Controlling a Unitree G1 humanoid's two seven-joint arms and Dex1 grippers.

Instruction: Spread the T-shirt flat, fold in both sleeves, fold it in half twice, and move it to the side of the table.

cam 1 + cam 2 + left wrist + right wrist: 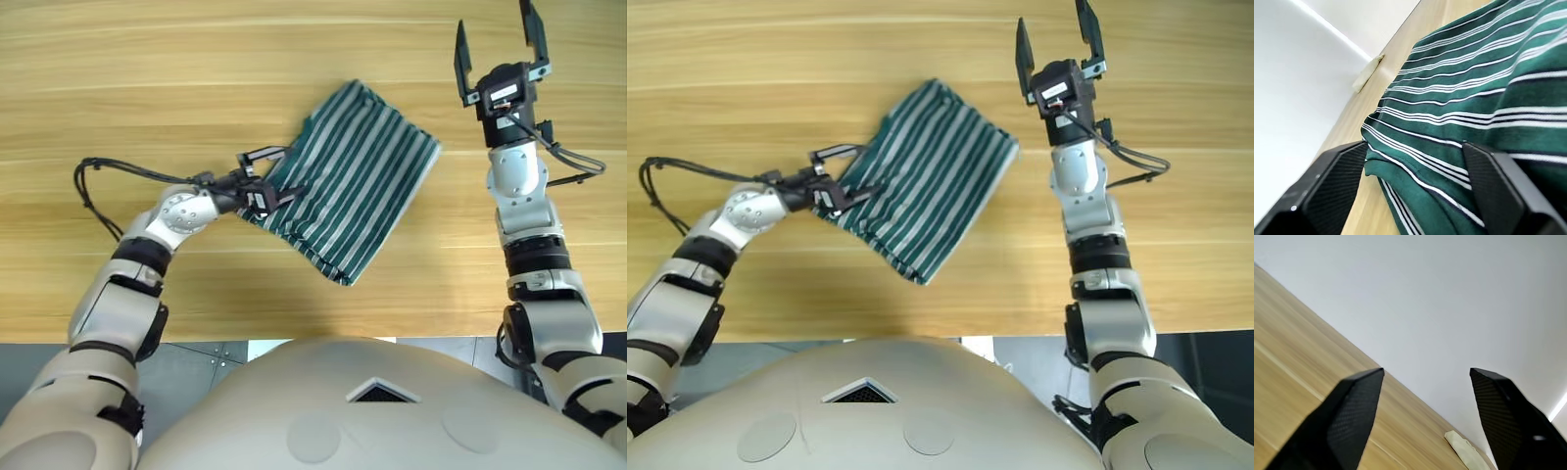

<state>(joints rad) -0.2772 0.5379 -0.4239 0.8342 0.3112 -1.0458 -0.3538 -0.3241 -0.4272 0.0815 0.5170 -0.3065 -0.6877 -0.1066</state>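
Two arms are out over the wooden table (pixel 147 59) as seen from the head cameras. The T-shirt (pixel 358 181), dark green with thin white stripes, lies folded into a compact rectangle near the middle of the table, turned at a slant, one corner pointing toward the robot. The left gripper (pixel 294 168) sits low at the shirt's left edge, its two prongs parted, one over the bare wood just beside the cloth and the other over the striped fabric. The right gripper (pixel 492 20) is well apart from the shirt, beyond its right corner, pointing away from the robot with its jaws spread wide and nothing between them.

From the left wrist, the black fingers (pixel 1332 186) stand apart with the shirt's thick, layered edge lying between them, not pinched; I cannot tell if either one touches the cloth. A small pale scrap (pixel 1367 73) lies on the table farther off, by the white wall (pixel 1293 73).

From the right wrist, both fingertips (pixel 1352 416) are set widely apart over bare tabletop, gripping nothing.
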